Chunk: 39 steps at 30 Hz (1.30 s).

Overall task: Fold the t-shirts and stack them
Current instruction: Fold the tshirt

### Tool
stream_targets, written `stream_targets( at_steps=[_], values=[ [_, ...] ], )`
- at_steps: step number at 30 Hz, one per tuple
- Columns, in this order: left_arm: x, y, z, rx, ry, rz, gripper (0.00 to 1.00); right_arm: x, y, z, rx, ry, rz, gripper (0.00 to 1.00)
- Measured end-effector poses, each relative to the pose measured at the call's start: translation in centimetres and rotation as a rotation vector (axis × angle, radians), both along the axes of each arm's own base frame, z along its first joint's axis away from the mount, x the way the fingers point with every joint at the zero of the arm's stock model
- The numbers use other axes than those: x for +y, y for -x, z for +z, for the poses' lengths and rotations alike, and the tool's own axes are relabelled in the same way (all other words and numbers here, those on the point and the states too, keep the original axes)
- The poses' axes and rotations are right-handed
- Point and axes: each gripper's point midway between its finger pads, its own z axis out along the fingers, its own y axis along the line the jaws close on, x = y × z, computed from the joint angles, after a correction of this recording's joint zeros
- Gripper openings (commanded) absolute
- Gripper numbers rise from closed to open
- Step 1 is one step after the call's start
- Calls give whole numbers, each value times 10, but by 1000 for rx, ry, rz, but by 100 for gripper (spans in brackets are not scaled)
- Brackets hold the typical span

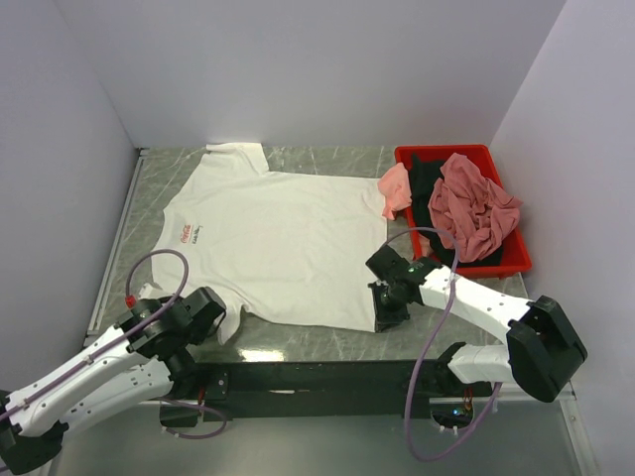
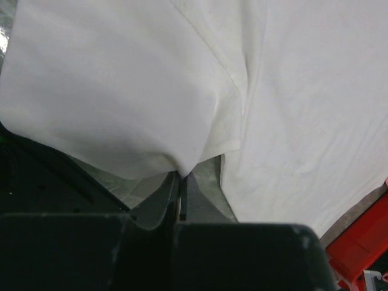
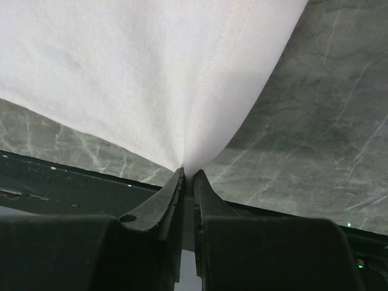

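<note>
Corners of white t-shirt (image 1: 288,238) are clamped in left tool (image 2: 182,176) and right tool (image 3: 188,173) near table (image 1: 327,344) edge.

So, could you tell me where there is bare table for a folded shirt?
The table is bare between the white t-shirt and the near rail, left of it and behind its far edge. The red bin is crowded.

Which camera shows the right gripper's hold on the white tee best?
Right wrist: the right gripper is shut on the hem of the white tee, cloth fanning up from its tips. Top external shows only its body at the tee's near right corner, the pinch hidden. Left wrist shows tee, not this gripper.
</note>
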Motion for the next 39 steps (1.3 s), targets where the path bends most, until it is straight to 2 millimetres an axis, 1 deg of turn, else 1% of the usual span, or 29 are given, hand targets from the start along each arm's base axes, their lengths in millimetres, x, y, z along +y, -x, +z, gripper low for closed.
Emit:
stream_targets(
  at_steps=[3,6,9,12,16,19,22,27,29,32,34,37,39],
  values=[
    [3,-6,7,-30,-22,11,0,-1,0,2,-2,7,4,7],
    [6,-19,28,-99,-43,32,0,-1,-7,10,-23,20,7,7],
    [8,-35,55,-190,-62,59,0,5,-24,24,-64,8,10,7],
    [12,-46,70,-243,-103,79,0,10,-42,34,-98,0,-1,7],
    [10,-60,75,-267,-191,72,0,9,-63,44,-133,-4,-26,8],
    [7,-75,84,-303,-237,80,0,7,-78,52,-158,-9,-44,8],
    [6,-95,91,-331,-280,76,0,7,-93,61,-186,-18,-55,8],
    [9,-141,103,-378,-297,72,0,1,-114,73,-226,-30,-78,8],
    [11,-158,102,-378,-328,61,0,-1,-121,75,-234,-32,-91,8],
    [9,-177,99,-361,-382,20,0,-2,-132,78,-246,-30,-101,8],
    [5,-193,101,-354,-417,-17,0,-1,-142,82,-257,-30,-106,7],
    [-1,-213,110,-359,-451,-54,1,2,-155,85,-273,-31,-113,7],
    [-3,-224,115,-365,-465,-68,1,-1,-162,84,-280,-22,-127,8]
  ],
)
